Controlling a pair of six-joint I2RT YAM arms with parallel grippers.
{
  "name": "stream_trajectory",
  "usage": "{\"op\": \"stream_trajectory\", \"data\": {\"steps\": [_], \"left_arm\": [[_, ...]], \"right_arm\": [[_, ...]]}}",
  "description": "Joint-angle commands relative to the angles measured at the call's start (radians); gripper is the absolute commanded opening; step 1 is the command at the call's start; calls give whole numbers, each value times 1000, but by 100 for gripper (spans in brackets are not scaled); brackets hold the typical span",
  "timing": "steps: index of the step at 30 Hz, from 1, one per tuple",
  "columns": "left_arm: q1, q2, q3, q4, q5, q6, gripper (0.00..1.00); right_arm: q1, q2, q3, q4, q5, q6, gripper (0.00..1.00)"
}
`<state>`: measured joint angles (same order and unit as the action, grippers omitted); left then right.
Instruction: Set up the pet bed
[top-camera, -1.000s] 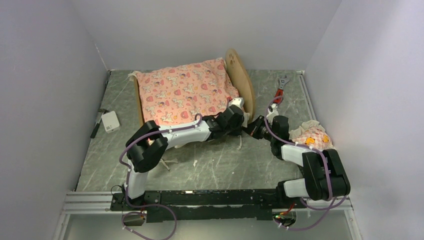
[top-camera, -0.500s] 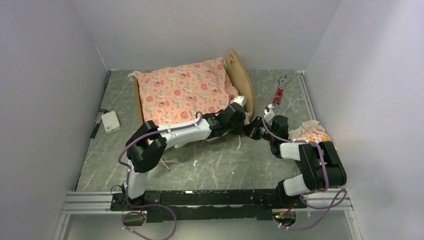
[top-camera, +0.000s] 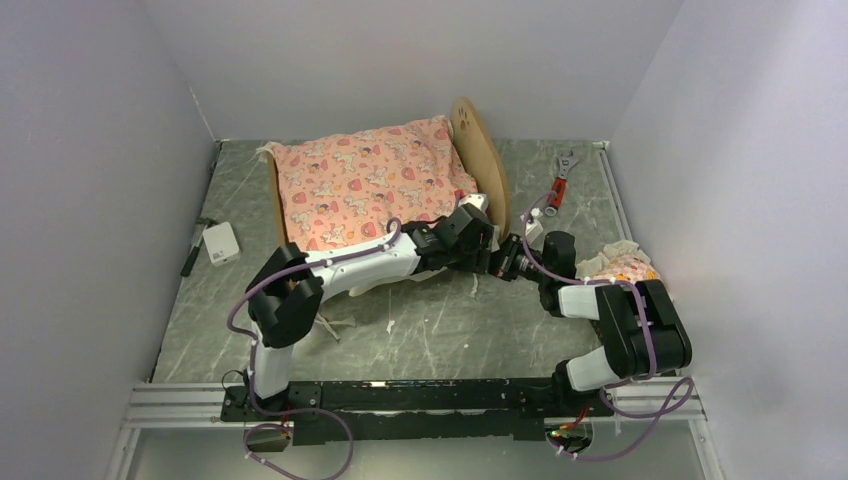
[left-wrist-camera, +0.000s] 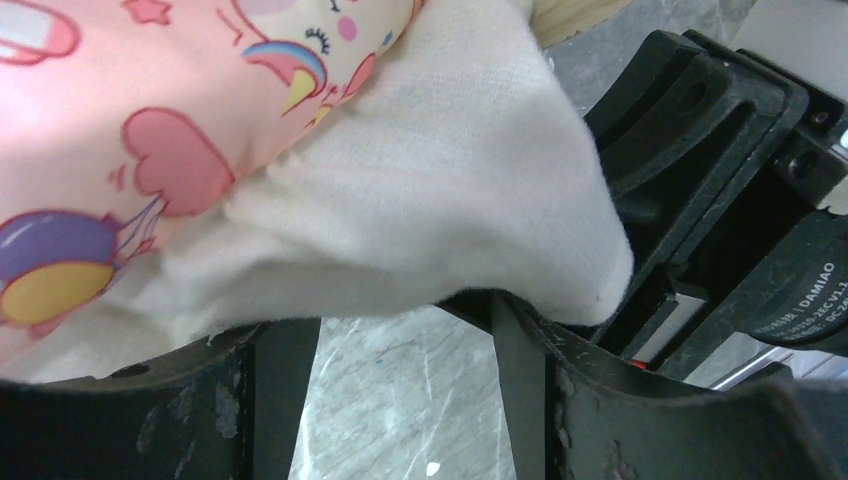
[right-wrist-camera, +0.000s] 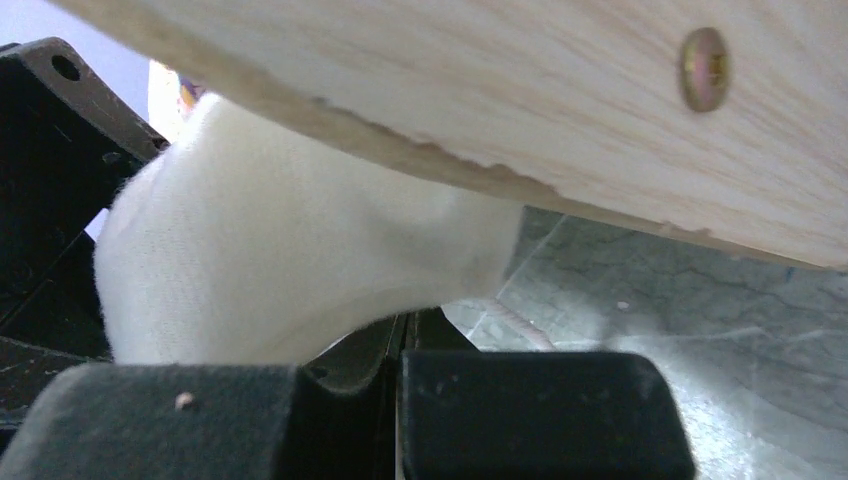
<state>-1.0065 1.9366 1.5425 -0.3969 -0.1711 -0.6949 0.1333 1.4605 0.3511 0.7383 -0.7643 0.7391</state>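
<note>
While a white box (top-camera: 221, 243) lies at the left of the table (top-camera: 430, 330), the pet bed (top-camera: 487, 165) stands far centre, with the pink mattress (top-camera: 365, 190) on it. At the mattress's near right corner, the left gripper (left-wrist-camera: 395, 318) has its fingers spread. The right gripper (right-wrist-camera: 400, 335) meets that corner clenched; I cannot tell whether it pinches the cloth. A pillow (top-camera: 622, 270) lies near right.
</note>
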Motion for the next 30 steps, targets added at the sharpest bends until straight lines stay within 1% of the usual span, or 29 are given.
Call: {"op": "stream_trajectory", "data": {"steps": [1, 5, 7, 8, 9, 11, 14, 16, 19, 21, 25, 30], "left_arm": [[-8, -94, 4, -67, -61, 1, 63], [-5, -100, -10, -94, -95, -58, 38], [-5, -114, -29, -94, -113, -101, 31], [-5, -125, -46, -83, -121, -127, 31], [-4, -140, -70, -66, -125, -152, 32], [-4, -174, -122, -11, -135, -211, 41], [2, -198, -173, 27, -153, -282, 46], [10, -199, -179, 27, -161, -327, 49], [17, -202, -203, 75, -167, -370, 52], [21, -198, -214, 112, -163, -392, 52], [26, -165, -209, 129, -160, -440, 53], [32, -133, -220, 144, -153, -481, 50]], "right_arm": [[7, 2, 8, 88, -55, 7, 0], [8, 3, 7, 86, -51, 8, 0], [8, 2, 8, 80, -51, 4, 0], [7, 2, 9, 78, -49, 3, 0], [8, 1, 9, 74, -49, 1, 0], [8, 1, 9, 71, -46, -2, 0], [8, 7, 8, 81, -47, 2, 0], [7, 12, 8, 85, -49, 6, 0], [8, 17, 8, 91, -51, 9, 0], [8, 19, 9, 92, -53, 11, 0], [8, 18, 9, 95, -54, 13, 0], [8, 15, 6, 100, -53, 15, 0]]}}
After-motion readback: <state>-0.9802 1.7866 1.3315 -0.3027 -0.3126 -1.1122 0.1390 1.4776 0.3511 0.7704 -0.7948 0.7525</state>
